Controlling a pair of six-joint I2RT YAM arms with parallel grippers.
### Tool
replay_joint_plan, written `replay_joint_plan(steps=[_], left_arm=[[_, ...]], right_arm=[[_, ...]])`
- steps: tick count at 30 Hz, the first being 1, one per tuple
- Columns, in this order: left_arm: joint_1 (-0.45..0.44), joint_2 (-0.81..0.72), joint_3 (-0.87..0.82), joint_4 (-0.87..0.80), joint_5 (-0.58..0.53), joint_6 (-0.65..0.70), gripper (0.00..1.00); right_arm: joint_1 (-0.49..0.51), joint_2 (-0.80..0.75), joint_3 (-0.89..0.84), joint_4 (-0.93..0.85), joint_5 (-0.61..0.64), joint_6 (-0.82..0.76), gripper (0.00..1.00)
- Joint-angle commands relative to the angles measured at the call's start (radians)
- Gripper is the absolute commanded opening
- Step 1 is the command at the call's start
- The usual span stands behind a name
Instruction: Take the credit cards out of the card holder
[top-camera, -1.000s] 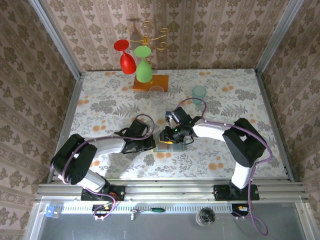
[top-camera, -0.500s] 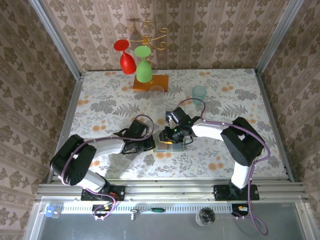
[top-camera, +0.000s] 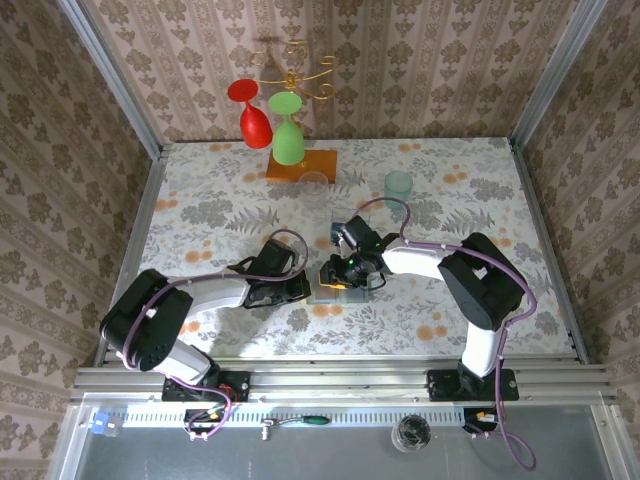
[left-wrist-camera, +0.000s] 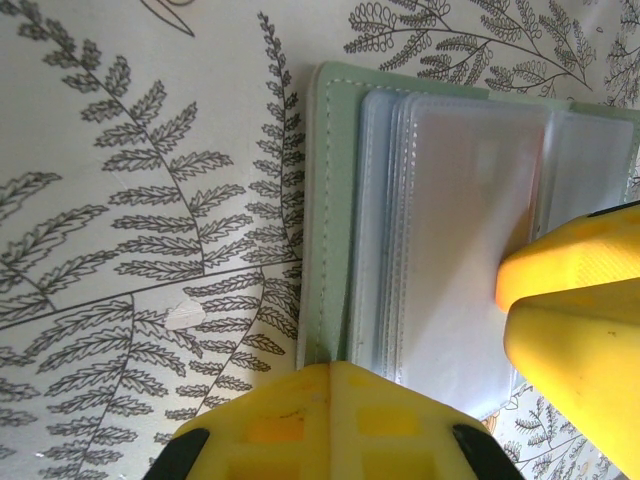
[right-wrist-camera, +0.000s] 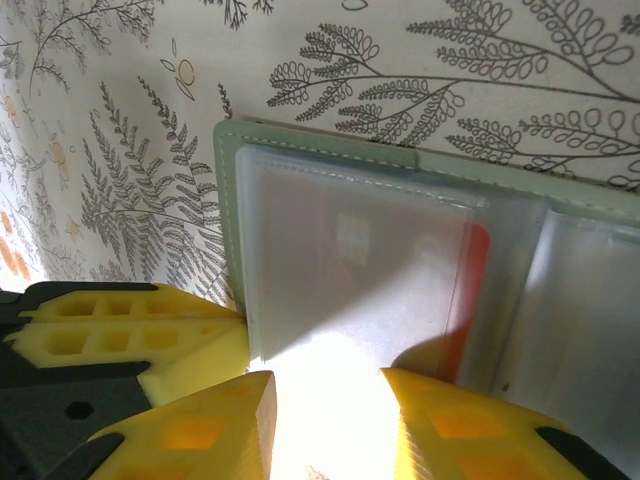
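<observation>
The card holder (top-camera: 322, 294) lies open on the floral table between both grippers. In the left wrist view its pale green cover (left-wrist-camera: 330, 200) frames a stack of clear sleeves. My left gripper (left-wrist-camera: 331, 366) is shut, its tip resting on the cover's edge beside the sleeves. In the right wrist view a red credit card (right-wrist-camera: 478, 280) shows through a cloudy sleeve of the holder (right-wrist-camera: 228, 200). My right gripper (right-wrist-camera: 325, 400) stands open, its fingers apart over that sleeve's near edge. The left gripper's yellow fingers (right-wrist-camera: 140, 335) sit at the holder's left edge.
Further back stand a pale teal cup (top-camera: 398, 183) and a clear glass (top-camera: 315, 184). A red goblet (top-camera: 250, 112) and a green goblet (top-camera: 288, 140) hang on a stand with an orange base (top-camera: 300, 166). Metal rails (top-camera: 340, 378) border the table.
The right arm's elbow has shifted slightly left. Both grippers stay at the holder with their jaws unchanged.
</observation>
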Motion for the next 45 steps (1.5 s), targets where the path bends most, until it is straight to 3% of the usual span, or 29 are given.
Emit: replay_joint_plan(steps=[1,13,45], left_arm=[[0.005,-0.017,-0.016,-0.027,0.007,0.014,0.03],[0.006,-0.014,-0.003,-0.047,0.008,0.022,0.03],[0.012,-0.006,0.073,-0.154,-0.001,0.046,0.04]], right_arm=[[0.007,0.01,0.032,-0.061,0.043,-0.01,0.32],[0.007,-0.032,0.025,-0.122,0.089,-0.037,0.32],[-0.021,-0.057,-0.039,-0.056,0.082,-0.033,0.32]])
